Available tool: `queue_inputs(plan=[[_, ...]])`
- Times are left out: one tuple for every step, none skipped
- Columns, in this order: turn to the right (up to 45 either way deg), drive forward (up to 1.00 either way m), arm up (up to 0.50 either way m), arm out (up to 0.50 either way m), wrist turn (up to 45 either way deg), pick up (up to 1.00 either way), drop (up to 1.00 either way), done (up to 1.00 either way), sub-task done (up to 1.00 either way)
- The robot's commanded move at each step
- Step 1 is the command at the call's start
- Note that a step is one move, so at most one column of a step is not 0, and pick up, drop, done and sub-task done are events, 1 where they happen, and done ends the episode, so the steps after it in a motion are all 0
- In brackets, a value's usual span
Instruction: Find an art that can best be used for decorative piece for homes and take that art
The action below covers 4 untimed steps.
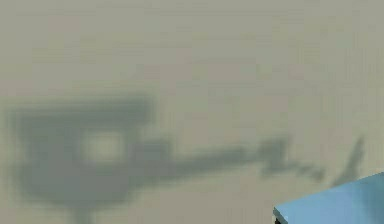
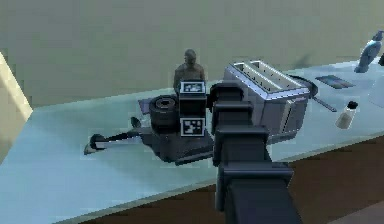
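- A small brown bust (image 2: 190, 68) is seen standing upright on the pale blue tabletop (image 2: 60, 170). It is set near the far edge by the wall (image 2: 100, 40), just left of a silver toaster (image 2: 268, 95).
- The claw (image 2: 97, 145) is stretched toward the arm side view's left, low over the tabletop, nearer than the bust and left of it. Only bare tabletop lies at its far end, so nothing is held.
- The dark arm (image 2: 245, 160) is raised from the bottom edge, between bust and toaster.
- Bare tabletop is left on the left. Right of the toaster, a small shaker (image 2: 347, 115) and a blue bottle (image 2: 371, 50) are placed.
- In the forward view, a tabletop corner is shown at the lower right.
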Motion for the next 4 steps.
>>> queue_inputs(plan=[[0.0,0.0,0.0,0.0,39.0,0.0,0.0,0.0,0.0],[0.0,0.0,-0.16,0.0,0.0,0.0,0.0,0.0,0.0],[0.0,0.0,0.0,0.0,0.0,1.0,0.0,0.0,0.0],[0.0,0.0,0.1,0.0,0.0,0.0,0.0,0.0,0.0]])
